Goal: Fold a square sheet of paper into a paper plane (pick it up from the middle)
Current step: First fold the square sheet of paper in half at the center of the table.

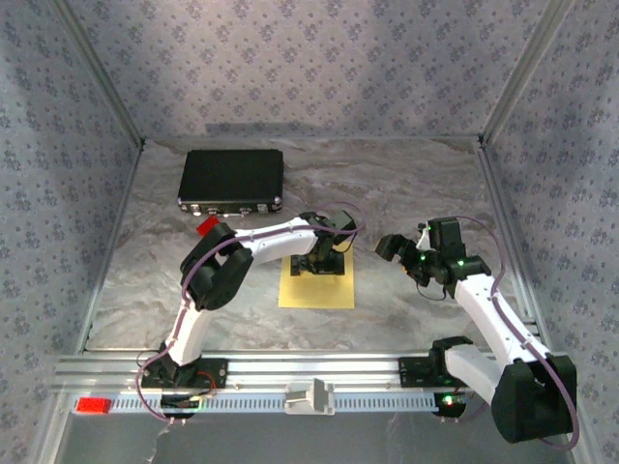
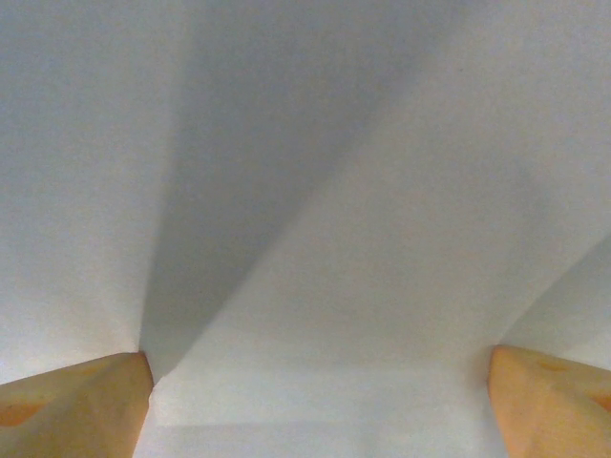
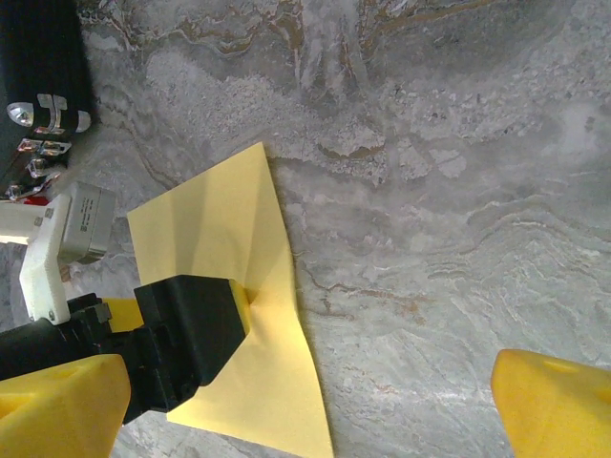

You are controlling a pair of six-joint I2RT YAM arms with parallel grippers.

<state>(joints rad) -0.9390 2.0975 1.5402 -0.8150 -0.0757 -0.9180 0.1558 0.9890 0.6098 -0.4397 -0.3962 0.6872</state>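
Note:
The square sheet of paper (image 1: 317,290) lies flat on the marble table, pale yellow, just in front of centre. My left gripper (image 1: 319,263) points straight down onto its middle. In the left wrist view the sheet (image 2: 334,191) is very close, and my left gripper (image 2: 320,401) has its jaws wide apart, both tips touching the paper, which puckers into creases at the left fingertip (image 2: 86,405). The right wrist view shows the sheet (image 3: 220,219) dimpled under that black gripper (image 3: 181,334). My right gripper (image 1: 401,246) hovers open to the right of the sheet, empty (image 3: 310,410). The paper plane is out of view.
A black rectangular case (image 1: 232,180) lies at the back left, its latches visible in the right wrist view (image 3: 38,57). A small red brick (image 1: 206,226) sits beside the left arm's elbow. Patterned walls enclose the table on three sides.

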